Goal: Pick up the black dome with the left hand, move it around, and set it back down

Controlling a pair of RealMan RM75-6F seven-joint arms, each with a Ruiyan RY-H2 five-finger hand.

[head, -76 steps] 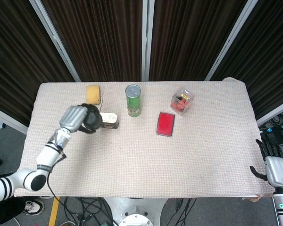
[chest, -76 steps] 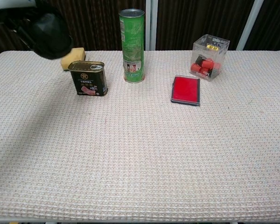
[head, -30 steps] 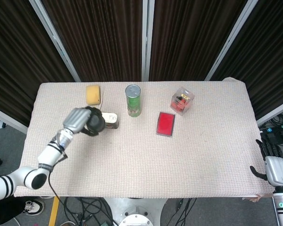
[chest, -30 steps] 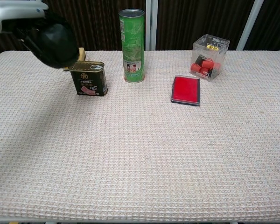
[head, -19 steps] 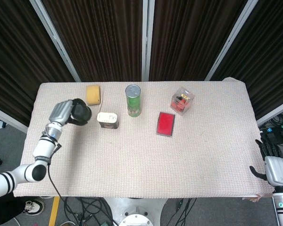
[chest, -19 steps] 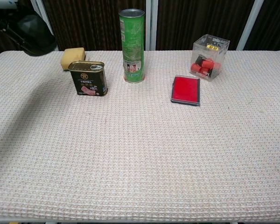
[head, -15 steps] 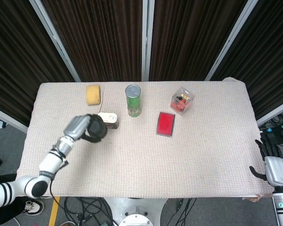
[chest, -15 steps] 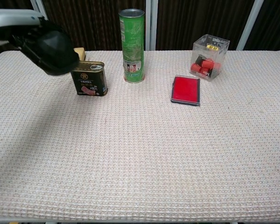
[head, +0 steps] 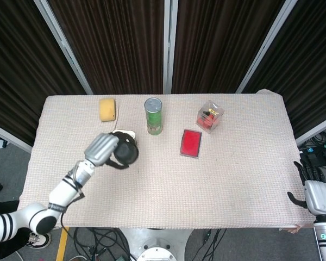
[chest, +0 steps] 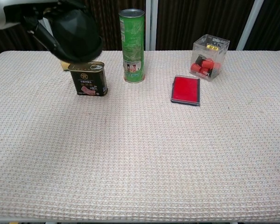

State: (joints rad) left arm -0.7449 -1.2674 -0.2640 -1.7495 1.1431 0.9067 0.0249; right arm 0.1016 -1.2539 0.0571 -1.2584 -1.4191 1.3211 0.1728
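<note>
I have the black dome (chest: 77,35) off the table, gripped in my left hand (head: 102,149), fingers wrapped around it, hovering over the dark tin (chest: 88,78) at about nine o'clock from the table's centre. I judge the pickup done and the moving-around under way; setting it down is what remains, and I need bare cloth for that, not the tin beneath.

The dome looks like smooth, matte, hard plastic, rounded on top with a faceted sheen in the chest view. The tablecloth (chest: 144,158) is a pale waffle weave, slightly grippy I would guess. Just beyond stand a tall green cylindrical can (chest: 132,44), a yellow sponge block (head: 107,109), a flat red card case (chest: 186,89) and a clear box of red pieces (chest: 209,57). My right hand (head: 318,196) hangs off the table at four o'clock, holding nothing, fingers apart.
</note>
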